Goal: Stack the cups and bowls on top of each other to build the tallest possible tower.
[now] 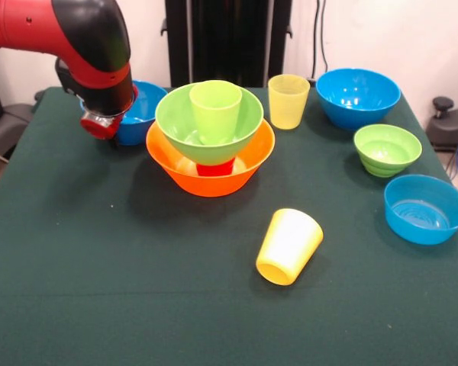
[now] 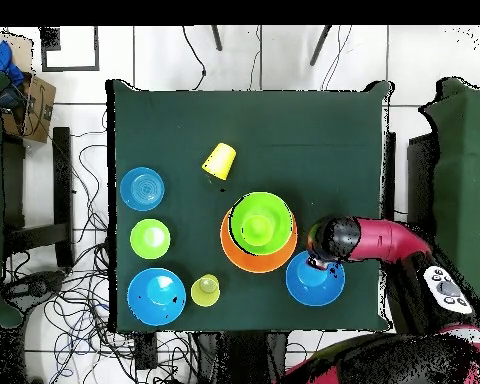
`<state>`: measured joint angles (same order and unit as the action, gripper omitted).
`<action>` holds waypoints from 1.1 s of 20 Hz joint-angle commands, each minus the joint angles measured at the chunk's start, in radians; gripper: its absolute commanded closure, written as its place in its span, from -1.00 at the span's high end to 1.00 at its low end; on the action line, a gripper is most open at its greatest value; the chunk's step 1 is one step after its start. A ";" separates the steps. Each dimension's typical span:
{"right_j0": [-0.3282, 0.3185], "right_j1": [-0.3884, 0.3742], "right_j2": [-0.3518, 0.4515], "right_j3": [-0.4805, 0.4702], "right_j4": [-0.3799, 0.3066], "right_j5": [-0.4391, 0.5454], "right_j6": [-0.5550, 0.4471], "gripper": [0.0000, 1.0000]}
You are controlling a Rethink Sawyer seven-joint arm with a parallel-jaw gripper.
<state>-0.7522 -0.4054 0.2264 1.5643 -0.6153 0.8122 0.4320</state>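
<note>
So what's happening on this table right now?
A Sawyer arm is over a blue bowl beside the tower: orange bowl, red cup, large green bowl, lime cup inside. A yellow cup lies tipped over; a paler yellow cup, two blue bowls and a small green bowl sit loose.

I saw a dark green desk [image 1: 76, 290] under an orange bowl [image 1: 211, 177], which held a red cup [image 1: 215, 168], a lime green bowl [image 1: 175, 120] and a lime cup [image 1: 216, 110]. Elsewhere were three blue bowls [image 1: 358, 96], a small green bowl [image 1: 387, 149] and two yellow cups [image 1: 288, 245]. My arm [image 1: 69, 38] was red and black.
</note>
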 commanded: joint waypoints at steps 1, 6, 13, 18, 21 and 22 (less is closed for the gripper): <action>0.025 0.057 0.016 -0.006 0.014 -0.044 0.169 -1.00; 0.047 0.028 -0.006 -0.031 0.000 0.024 0.139 -1.00; 0.094 -0.024 -0.019 -0.098 0.018 0.218 0.064 -1.00; 0.135 -0.063 -0.013 -0.140 0.037 0.372 0.035 -1.00; 0.149 -0.072 0.007 -0.164 0.047 0.451 0.013 -1.00; 0.149 -0.074 0.011 -0.171 0.049 0.468 0.015 -1.00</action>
<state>-0.6647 -0.4467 0.1817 1.5126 -0.6113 1.0797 0.4320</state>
